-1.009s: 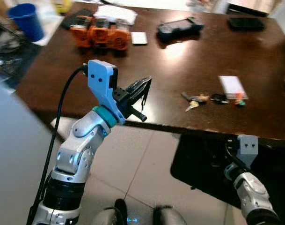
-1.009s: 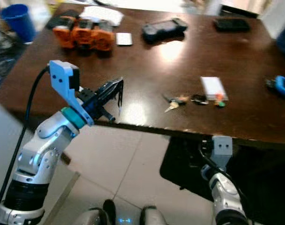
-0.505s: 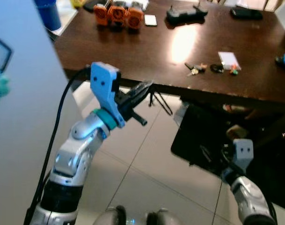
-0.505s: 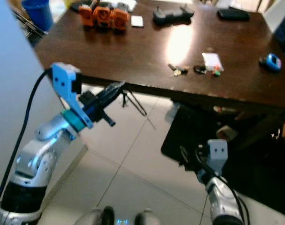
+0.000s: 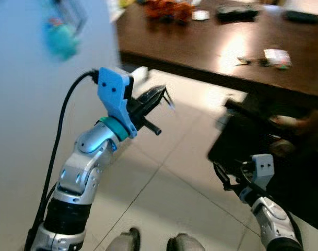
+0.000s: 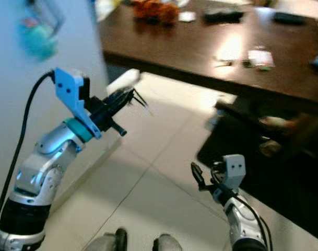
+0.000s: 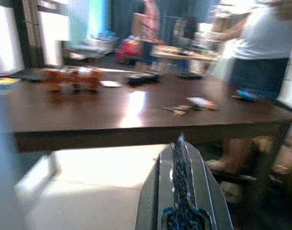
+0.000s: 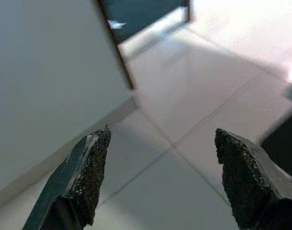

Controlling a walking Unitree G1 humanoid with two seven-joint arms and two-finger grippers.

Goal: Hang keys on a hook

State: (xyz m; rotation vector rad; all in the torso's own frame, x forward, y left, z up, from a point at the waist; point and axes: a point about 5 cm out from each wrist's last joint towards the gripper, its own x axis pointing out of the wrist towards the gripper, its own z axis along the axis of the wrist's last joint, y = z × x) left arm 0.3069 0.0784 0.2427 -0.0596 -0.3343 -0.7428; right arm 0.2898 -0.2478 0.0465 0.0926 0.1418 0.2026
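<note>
My left gripper is raised in front of me with its fingers shut. A thin dark loop, blurred, dangles from the tips. A bunch of keys lies on the dark wooden table to the far right, beside a white card. On the white wall at the left hangs a blurred teal thing under a wire shape. My right gripper hangs low over the floor, and its fingertips stand wide open and empty.
Orange objects and a black device lie at the table's far side. A dark mat or bag sits under the table. A person stands beyond the table. Pale floor tiles stretch between wall and table.
The whole view has swung left: the table slid to the upper right, and the white wall with the teal thing came in. The left gripper stays raised and shut.
</note>
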